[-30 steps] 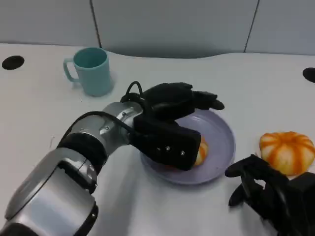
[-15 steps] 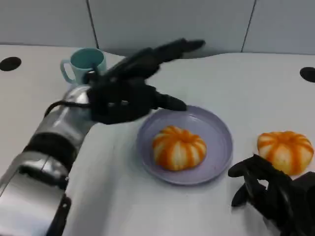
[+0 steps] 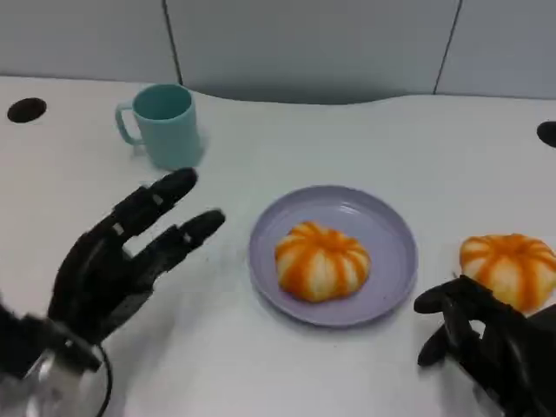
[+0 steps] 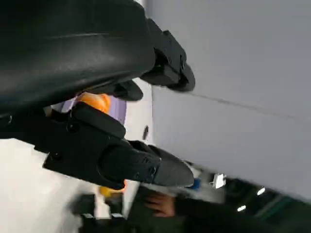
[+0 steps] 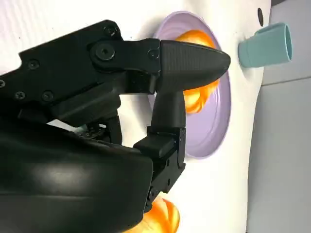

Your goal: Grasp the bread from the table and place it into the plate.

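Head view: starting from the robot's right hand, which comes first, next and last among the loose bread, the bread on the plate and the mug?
From the right hand:
1. Loose bread, on the table just beyond it.
2. Bread on the plate, centre.
3. Mug, far left corner.

Plate (image 3: 391, 269) at table (image 3: 287, 148) centre, one bread (image 3: 321, 261) lying in it; second bread (image 3: 508, 265) on the table just right of the plate, apart from it. Mug (image 3: 165, 126) stands behind and left of the plate. Left hand (image 3: 117, 261) left of the plate, right hand (image 3: 486, 343) at the near right, just before the second bread.
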